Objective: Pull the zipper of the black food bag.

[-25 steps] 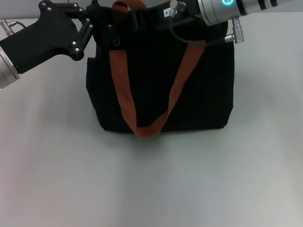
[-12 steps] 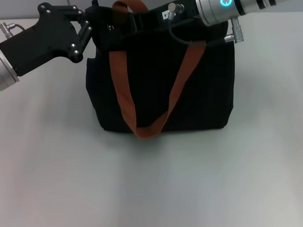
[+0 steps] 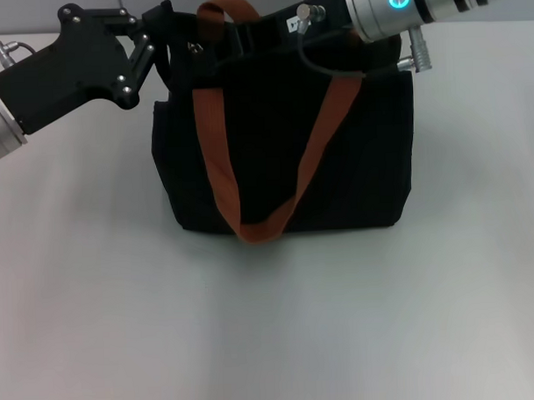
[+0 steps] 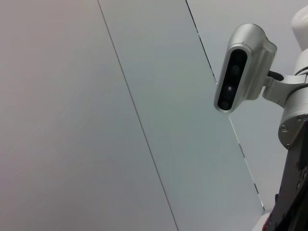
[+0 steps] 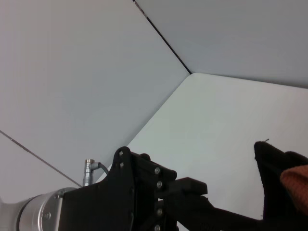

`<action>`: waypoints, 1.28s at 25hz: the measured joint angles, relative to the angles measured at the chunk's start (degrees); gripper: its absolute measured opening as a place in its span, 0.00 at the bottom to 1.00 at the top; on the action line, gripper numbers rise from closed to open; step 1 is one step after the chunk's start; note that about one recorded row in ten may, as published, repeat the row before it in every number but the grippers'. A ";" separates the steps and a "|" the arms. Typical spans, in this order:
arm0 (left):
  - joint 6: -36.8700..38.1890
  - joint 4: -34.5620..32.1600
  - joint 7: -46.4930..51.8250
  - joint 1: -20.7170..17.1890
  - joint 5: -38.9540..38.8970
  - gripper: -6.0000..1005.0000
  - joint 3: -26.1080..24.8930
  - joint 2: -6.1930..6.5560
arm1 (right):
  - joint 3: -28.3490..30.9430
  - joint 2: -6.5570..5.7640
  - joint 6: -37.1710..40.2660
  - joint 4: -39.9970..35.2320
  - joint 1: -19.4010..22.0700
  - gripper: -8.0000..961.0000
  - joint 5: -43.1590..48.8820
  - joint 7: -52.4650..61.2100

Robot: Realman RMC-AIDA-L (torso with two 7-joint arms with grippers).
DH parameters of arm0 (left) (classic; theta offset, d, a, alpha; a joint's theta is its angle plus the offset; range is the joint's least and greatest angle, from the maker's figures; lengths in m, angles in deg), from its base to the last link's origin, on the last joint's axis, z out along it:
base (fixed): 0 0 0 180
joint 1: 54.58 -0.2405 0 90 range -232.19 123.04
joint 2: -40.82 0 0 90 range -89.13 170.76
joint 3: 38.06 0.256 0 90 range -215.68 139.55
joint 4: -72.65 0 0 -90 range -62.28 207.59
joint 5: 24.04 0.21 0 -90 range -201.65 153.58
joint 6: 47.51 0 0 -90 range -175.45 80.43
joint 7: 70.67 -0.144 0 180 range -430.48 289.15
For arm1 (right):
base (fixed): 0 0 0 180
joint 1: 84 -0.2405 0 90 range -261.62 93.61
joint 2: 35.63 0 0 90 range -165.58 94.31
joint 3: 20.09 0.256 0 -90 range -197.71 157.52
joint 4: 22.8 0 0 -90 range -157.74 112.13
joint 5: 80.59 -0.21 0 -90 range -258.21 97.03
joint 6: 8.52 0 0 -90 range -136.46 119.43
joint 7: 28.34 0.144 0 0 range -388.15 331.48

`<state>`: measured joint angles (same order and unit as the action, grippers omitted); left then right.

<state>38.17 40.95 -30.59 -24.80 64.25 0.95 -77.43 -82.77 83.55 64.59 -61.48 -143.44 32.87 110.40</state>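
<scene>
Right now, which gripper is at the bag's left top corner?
The left gripper, its black body reaching in from the left; the right gripper lies across the black food bag's top.

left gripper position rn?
Head view: the left gripper is at the top left corner of the black food bag, beside the orange-brown strap.

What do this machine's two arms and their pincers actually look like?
Both arms are silver metal tubes. The left pincer has a blocky matte-black body with small silver screws; a green light glows on its arm. The right pincer is black too, with a black cable, silver plugs and a blue ring light.
</scene>
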 joint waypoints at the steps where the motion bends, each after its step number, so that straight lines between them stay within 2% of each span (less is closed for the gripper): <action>1: 0.00 0.00 0.00 -0.02 -0.01 0.08 0.00 0.00 | -0.04 0.00 0.07 -0.34 0.16 0.01 0.05 0.12; 10: 0.00 -0.05 0.00 -0.41 -0.29 0.08 0.00 0.07 | -2.04 0.00 -0.02 -6.34 3.30 0.01 1.25 3.60; 22: 0.00 -0.04 0.00 -0.69 -0.48 0.08 -0.04 0.04 | -2.02 0.08 0.01 -8.00 4.93 0.01 3.34 5.30; 32: -0.32 0.08 0.00 -0.65 -0.49 0.09 -0.38 0.04 | -2.07 0.09 0.48 -16.10 10.78 0.02 7.22 9.39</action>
<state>37.86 41.03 -30.59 -25.45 63.76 0.58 -77.40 -84.84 83.64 65.08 -77.58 -132.66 40.09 119.79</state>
